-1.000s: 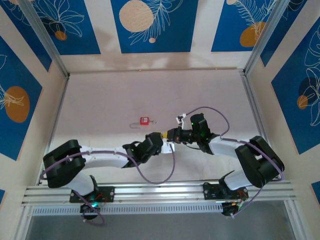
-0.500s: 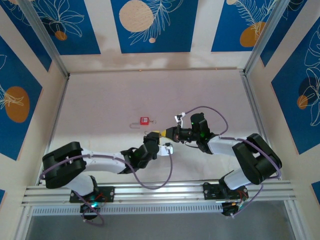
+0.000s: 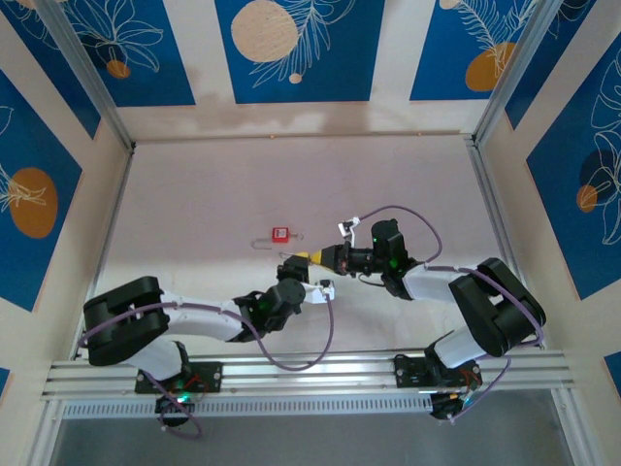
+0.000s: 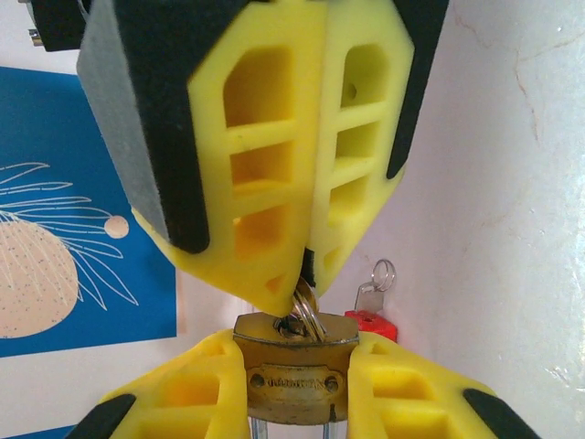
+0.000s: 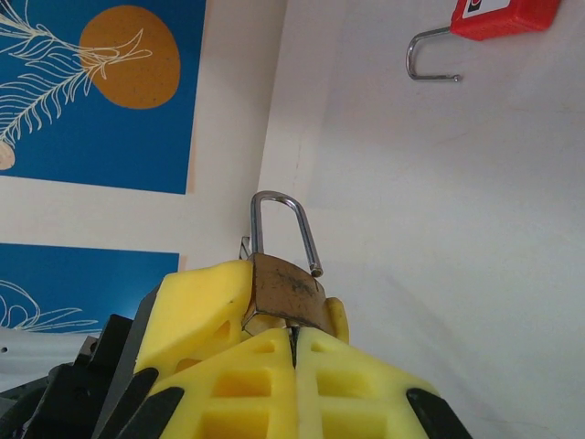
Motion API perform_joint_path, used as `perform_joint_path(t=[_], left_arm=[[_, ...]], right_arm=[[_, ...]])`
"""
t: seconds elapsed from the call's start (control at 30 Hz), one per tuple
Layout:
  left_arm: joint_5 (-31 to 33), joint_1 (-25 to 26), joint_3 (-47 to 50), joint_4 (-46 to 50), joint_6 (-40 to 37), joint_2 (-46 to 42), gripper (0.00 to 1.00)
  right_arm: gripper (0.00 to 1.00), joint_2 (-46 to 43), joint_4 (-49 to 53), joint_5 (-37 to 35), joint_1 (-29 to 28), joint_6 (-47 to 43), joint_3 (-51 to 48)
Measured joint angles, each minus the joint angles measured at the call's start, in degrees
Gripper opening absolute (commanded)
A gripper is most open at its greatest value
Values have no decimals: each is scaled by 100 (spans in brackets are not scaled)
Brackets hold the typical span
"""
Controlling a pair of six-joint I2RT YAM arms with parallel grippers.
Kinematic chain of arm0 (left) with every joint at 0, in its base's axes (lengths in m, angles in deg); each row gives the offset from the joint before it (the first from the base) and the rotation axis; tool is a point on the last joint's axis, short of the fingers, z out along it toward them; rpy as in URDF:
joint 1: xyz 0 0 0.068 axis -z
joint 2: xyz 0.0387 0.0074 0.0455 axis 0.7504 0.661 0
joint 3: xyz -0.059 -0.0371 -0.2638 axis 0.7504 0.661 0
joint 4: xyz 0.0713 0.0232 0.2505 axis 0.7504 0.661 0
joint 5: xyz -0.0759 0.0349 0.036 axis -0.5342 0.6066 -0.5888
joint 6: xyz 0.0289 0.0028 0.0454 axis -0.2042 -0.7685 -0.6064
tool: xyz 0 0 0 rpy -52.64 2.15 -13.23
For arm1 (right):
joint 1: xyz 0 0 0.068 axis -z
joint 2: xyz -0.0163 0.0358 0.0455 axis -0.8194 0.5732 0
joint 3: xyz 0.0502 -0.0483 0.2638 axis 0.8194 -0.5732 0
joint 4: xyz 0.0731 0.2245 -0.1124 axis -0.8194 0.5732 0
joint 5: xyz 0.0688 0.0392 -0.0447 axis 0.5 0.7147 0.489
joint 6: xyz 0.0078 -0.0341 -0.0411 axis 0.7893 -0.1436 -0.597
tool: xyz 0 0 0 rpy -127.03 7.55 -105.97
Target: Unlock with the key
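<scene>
I see the tarnished brass padlock [image 4: 289, 380] held above the pale table [image 3: 194, 194] just short of its centre, clamped between the yellow fingers of my left gripper [image 4: 291, 358]. The small silver key [image 4: 303, 309] sits in its keyway, pinched in the right gripper [image 4: 306, 270]. One end of the steel shackle [image 5: 283, 219] shows free. A red plastic padlock [image 3: 280, 234] lies at eleven o'clock.

Pale beige, matte tabletop [image 3: 213, 184], faintly veined and scuffed in the close wrist views. Lying flat on it near the middle, well clear of every edge: one small red padlock with a blocky body [image 3: 279, 234], with a thin silver steel shackle [image 5: 434, 59] swung open toward the left and a small silver key on a ring [image 4: 370, 294] touching the body's opposite end.
</scene>
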Motion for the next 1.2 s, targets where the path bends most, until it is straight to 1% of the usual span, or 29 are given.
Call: perform_joint_path(t=[0.2, 0.33, 0.4, 0.6, 0.8, 1.2], left_arm=[[13, 7, 2, 11, 4, 2, 12], [0, 35, 0, 107, 68, 2, 12], [-55, 57, 0, 179, 160, 2, 12], [-260, 157, -15, 313, 549, 0, 13], [-466, 195, -186, 741, 981, -4, 15], [-1047, 160, -566, 1539, 1827, -7, 17]], right_arm=[[0, -2, 20, 9, 0, -22, 0], [9, -26, 197, 26, -2, -136, 0], [17, -90, 389, 22, -2, -234, 0], [28, -352, 1123, -57, -35, -590, 9], [32, -654, 1805, -225, 0, -909, 11], [37, -1054, 2549, -258, 221, -1255, 11]])
